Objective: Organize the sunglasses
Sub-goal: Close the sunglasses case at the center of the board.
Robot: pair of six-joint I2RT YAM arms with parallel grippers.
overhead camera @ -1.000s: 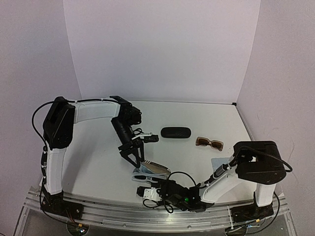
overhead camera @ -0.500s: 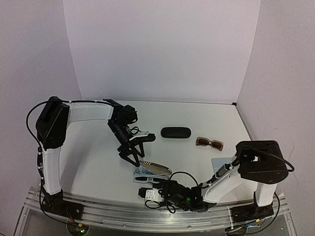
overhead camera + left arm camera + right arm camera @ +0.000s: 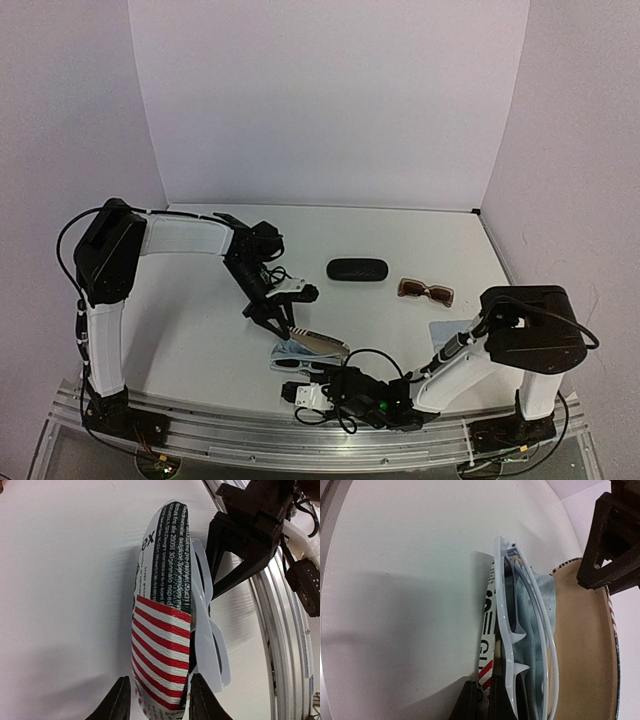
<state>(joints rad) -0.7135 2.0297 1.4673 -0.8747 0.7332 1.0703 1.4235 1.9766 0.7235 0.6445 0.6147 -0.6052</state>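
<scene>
White sunglasses (image 3: pixel 205 635): you will find them inside the open striped case (image 3: pixel 162 630), near the front edge of the table (image 3: pixel 190 320), just ahead of the arm bases.
White pair, long axis: it runs along the length of the case, roughly left to right in the overhead view.
White pair, facing: the frame stands on its edge. Its front is against the case's lower wall and its nose pads point toward the tan lining of the lid.
Brown sunglasses (image 3: pixel 426 291): they lie on the table right of centre, well apart from the striped case and near the black case (image 3: pixel 357 270). Their long axis runs left to right, with the right end slightly nearer you.
Left gripper (image 3: pixel 160 681): its fingers sit on either side of one end of the lid, close against it. You cannot tell whether they pinch it.
Right gripper (image 3: pixel 482 691): its jaws are together, clamped on the case's lower wall beside the white frame.
The white pair's arms are folded behind its front. From overhead the white pair is plainly visible in front of the raised lid. The pale blue cloth (image 3: pixel 447 329) is partly covered by the right arm.
</scene>
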